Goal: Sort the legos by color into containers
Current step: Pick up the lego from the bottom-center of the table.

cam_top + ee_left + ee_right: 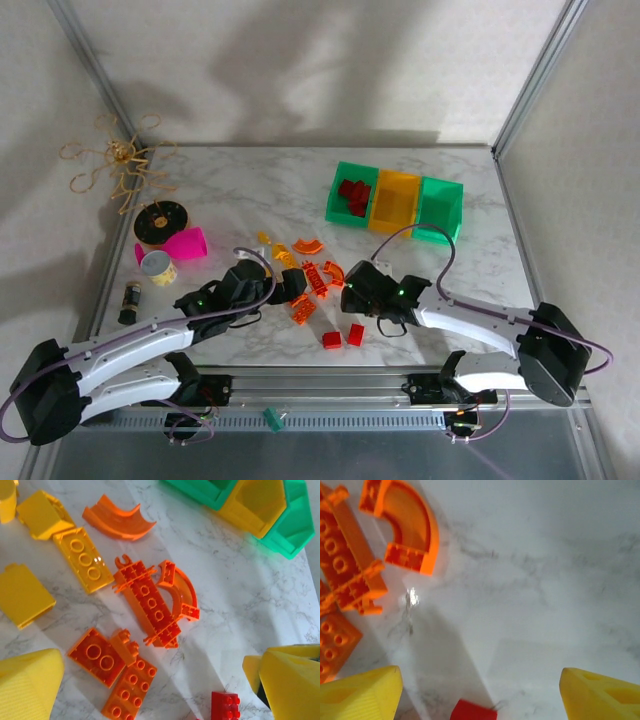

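Several red bricks (pixel 350 192) lie in the left green bin (pixel 358 168); the orange-yellow middle bin (pixel 398 205) and the right green bin (pixel 440 210) look empty from above. You are, by my reading, early in the sort: 1 color partly done, 2 not begun. Left to move: 2 loose red bricks (pixel 331 340) near the front edge of the desk (pixel 230 190), a cluster of orange bricks (pixel 150 605) at its middle, and yellow bricks (pixel 25 595) just beside them. Your right tool (pixel 480 695) hangs low over the desk with its fingers (pixel 360 692) wide apart and nothing clamped. 1 red brick (pixel 472 711) lies between them, at the bottom edge of the right wrist view, and I cannot tell whether either finger touches it. Your left tool (pixel 155 680) stands apart too, empty, above the orange bricks. Judging from this, the red brick under the right tool is your likeliest next pick, bound for the left green bin.
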Controlling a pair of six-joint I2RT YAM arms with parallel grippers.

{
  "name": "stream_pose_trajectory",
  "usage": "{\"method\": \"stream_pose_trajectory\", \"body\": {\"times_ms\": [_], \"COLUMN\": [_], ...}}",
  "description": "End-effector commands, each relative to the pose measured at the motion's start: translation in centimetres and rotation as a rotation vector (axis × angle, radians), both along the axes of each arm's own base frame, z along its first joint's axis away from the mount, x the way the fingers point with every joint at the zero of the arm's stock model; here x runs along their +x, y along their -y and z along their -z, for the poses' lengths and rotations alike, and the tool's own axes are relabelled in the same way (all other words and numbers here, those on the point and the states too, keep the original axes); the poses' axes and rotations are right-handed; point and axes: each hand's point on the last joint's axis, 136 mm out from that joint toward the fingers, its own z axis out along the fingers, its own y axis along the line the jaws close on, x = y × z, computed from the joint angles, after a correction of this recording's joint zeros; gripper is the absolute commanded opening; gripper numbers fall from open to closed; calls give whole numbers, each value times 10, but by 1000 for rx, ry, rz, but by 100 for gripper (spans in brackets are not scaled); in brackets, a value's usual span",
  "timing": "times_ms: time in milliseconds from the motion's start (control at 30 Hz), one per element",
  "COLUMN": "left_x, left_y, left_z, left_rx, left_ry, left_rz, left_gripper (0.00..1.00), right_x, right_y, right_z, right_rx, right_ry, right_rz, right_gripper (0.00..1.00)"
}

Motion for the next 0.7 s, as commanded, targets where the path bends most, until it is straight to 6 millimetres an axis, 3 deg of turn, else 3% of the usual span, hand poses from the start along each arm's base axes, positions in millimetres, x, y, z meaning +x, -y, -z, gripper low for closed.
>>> {"method": "stream_pose_trajectory", "body": {"times_ms": [0,300,433,667], "left_x": [-2,-2,-2,0], "left_y": [-5,-9,-8,-9], "left_z": [0,0,-1,-1], "left_rx": [-2,14,9,16], "left_ry": [2,15,17,23], "left_rz": [-36,-56,-52,-59], "left_gripper": [100,100,100,100], "right_x": [-18,-51,-53,-53], "right_y": [3,-12,-1,-11], "right_z": [15,38,46,55], "right_rx": [14,-27,-119,-106], "right_ry": [-83,-144,-136,-140], "right_rz": [75,49,69,41], "right_gripper": [79,65,57,44]}}
